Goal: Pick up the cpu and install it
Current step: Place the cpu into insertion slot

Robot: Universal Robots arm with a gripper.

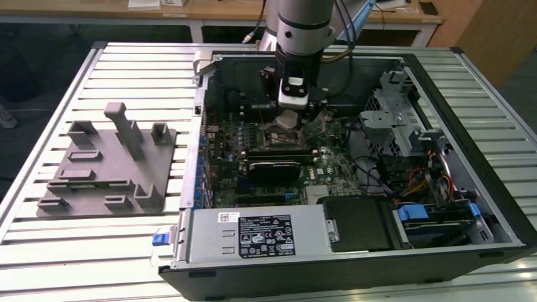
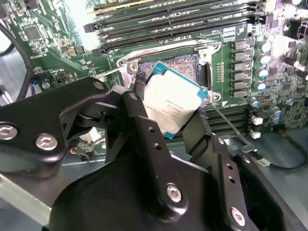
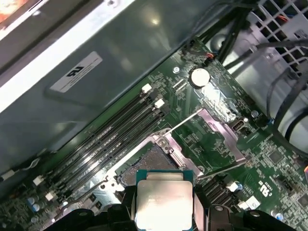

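My gripper (image 2: 169,115) is shut on the cpu (image 2: 171,102), a thin square chip with a pale silver top and a teal edge; its black fingers (image 2: 144,126) clamp two opposite sides. The cpu (image 3: 163,198) hangs tilted just above the open socket (image 3: 150,162) on the green motherboard (image 2: 48,43), whose metal frame and thin lever (image 3: 183,122) stand open. In the exterior view the gripper (image 1: 288,119) hovers with the chip inside the open computer case (image 1: 470,189), right above the socket (image 1: 281,135).
A grey plastic fixture (image 1: 105,163) with upright posts lies on the slatted table at the exterior view's left. Inside the case sit memory slots (image 3: 118,132), a black heatsink block (image 1: 270,171), a power supply (image 1: 256,236), drive cages (image 1: 398,126) and loose cables (image 1: 411,182).
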